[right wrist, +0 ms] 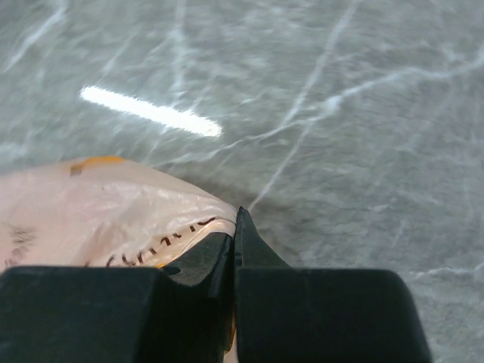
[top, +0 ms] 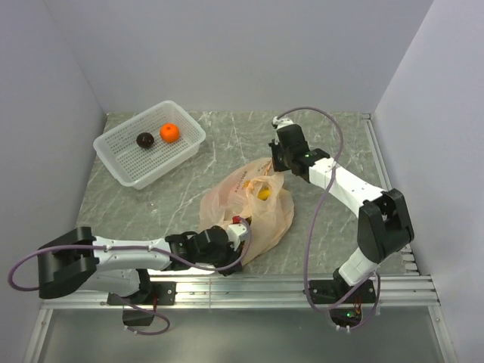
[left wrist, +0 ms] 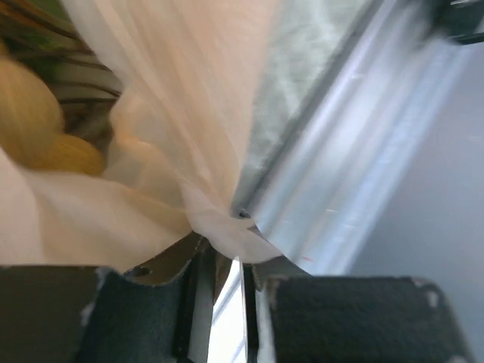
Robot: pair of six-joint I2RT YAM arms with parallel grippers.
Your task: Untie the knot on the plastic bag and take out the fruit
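Note:
The peach plastic bag (top: 227, 198) lies crumpled in the middle of the table. Fruit shows through it as a yellow patch (top: 264, 193) and a bit of red (top: 239, 221). My left gripper (top: 239, 229) is at the bag's near side, slightly open at a bunched fold of the film (left wrist: 225, 236). Yellow fruit (left wrist: 34, 113) is blurred behind the plastic there. My right gripper (top: 278, 161) is at the bag's far edge, jaws pressed together on the printed film (right wrist: 151, 227). I cannot make out the knot.
A white mesh basket (top: 190, 130) stands at the back left, holding a dark brown round fruit (top: 145, 140) and an orange tangerine (top: 169, 133). An aluminium rail (top: 302, 286) runs along the near edge. Walls close in at the left, back and right.

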